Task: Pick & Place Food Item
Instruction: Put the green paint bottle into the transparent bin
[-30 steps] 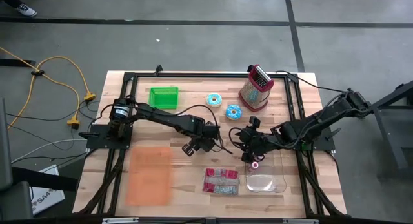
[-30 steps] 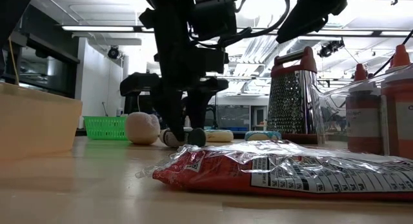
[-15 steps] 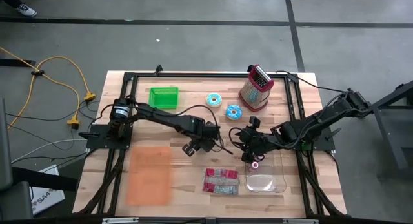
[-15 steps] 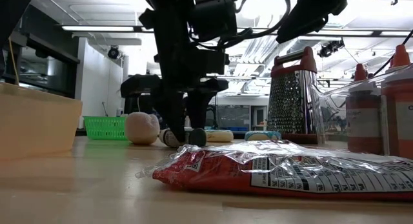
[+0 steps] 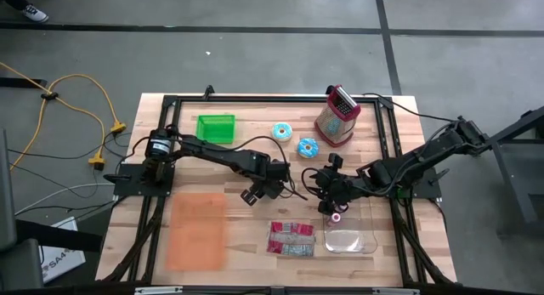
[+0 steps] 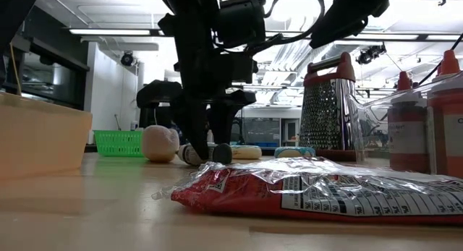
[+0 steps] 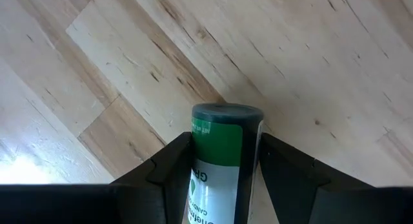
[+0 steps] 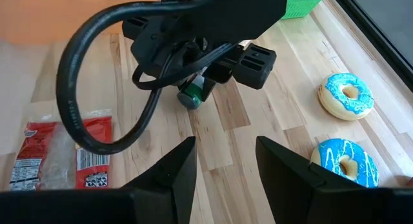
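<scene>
Snack bag betw. mat & tub — donuts left of grater.

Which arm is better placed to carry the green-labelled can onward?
The left. The left gripper is part open around the green-labelled can with a dark lid, while the right gripper is open, empty and apart from it.

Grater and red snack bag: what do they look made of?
The grater looks like perforated shiny steel, with a red, probably plastic, handle. The snack bag looks like glossy plastic film: it is crinkled, with glare and a clear panel.
</scene>
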You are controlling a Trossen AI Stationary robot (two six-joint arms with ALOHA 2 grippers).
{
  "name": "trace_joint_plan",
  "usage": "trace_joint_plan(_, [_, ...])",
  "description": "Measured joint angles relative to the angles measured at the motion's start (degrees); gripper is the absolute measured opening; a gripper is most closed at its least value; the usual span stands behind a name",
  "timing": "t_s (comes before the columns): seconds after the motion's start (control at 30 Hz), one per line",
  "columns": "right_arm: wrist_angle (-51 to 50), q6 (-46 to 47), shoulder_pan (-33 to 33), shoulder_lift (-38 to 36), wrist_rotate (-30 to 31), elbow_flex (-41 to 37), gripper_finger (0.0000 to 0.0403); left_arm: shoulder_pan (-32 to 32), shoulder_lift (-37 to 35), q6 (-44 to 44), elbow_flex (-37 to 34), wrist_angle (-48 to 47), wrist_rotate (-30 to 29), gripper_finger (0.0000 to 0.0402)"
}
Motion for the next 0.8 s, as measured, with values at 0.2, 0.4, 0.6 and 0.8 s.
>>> trace_joint_plan(0.2, [0.0, 0.3, 0.0, 0.0, 0.0, 0.0, 0.0149, 0.6, 0.6, 0.3, 0.0, 0.1, 0.0, 0.0165])
trace_joint_plan(0.4, [0.0, 1.3, 0.0, 0.0, -0.2, 0.0, 0.0149, 0.6, 1.9, 0.8, 0.0, 0.1, 0.1, 0.0165])
trace_joint_plan(0.6, [0.0, 1.3, 0.0, 0.0, -0.2, 0.0, 0.0149, 0.6, 3.0, 0.3, 0.0, 0.1, -0.1, 0.0165])
trace_joint_plan(0.8, [-0.1, 1.2, 0.0, 0.0, -0.2, 0.0, 0.0149, 0.4, 3.3, 0.2, 0.0, -0.1, -0.8, 0.0165])
